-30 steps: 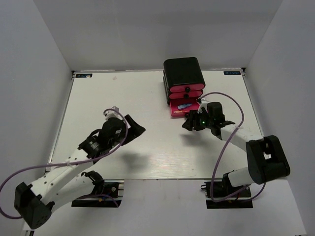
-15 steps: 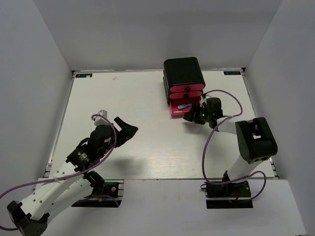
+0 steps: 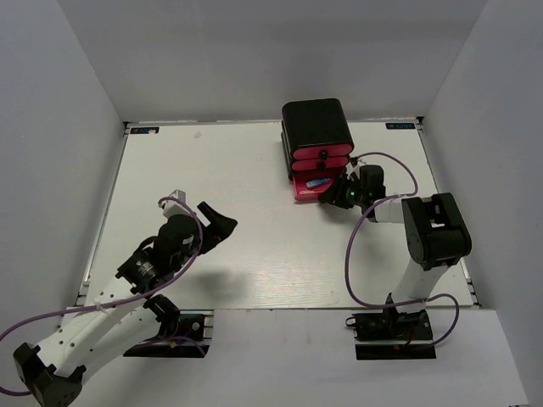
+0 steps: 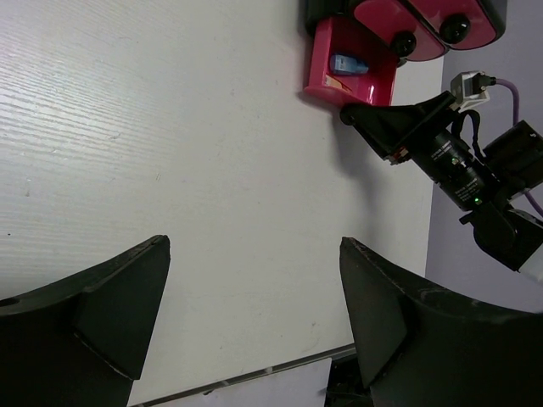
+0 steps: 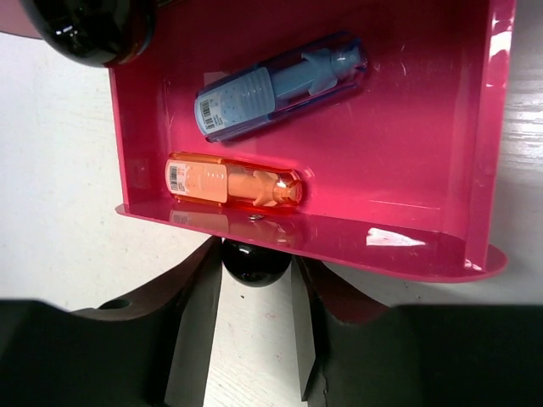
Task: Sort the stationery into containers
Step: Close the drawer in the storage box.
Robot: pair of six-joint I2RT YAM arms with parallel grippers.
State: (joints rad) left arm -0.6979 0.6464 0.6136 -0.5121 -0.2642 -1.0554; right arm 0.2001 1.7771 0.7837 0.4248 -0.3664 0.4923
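The black cabinet (image 3: pixel 316 123) stands at the far middle-right with three pink drawers. The bottom drawer (image 3: pixel 316 188) is pulled out. In the right wrist view its floor (image 5: pixel 407 127) holds a light-blue cylinder (image 5: pixel 280 85) and an orange cylinder (image 5: pixel 233 182). My right gripper (image 5: pixel 254 264) is shut on the drawer's black knob (image 5: pixel 254 257), one finger on each side; it also shows in the top view (image 3: pixel 333 195). My left gripper (image 3: pixel 214 222) is open and empty above the table, its fingers wide apart in the left wrist view (image 4: pixel 253 246). The pen is out of view.
The two upper drawers are shut, their knobs (image 4: pixel 405 42) facing the table. The right arm (image 4: pixel 441 153) with its purple cable lies just in front of the open drawer (image 4: pixel 373 85). White walls enclose the table (image 3: pixel 254 178) on three sides.
My right gripper has moved up to the open drawer's front and closed around its knob. My left arm has barely moved. The drawer's contents are unchanged.
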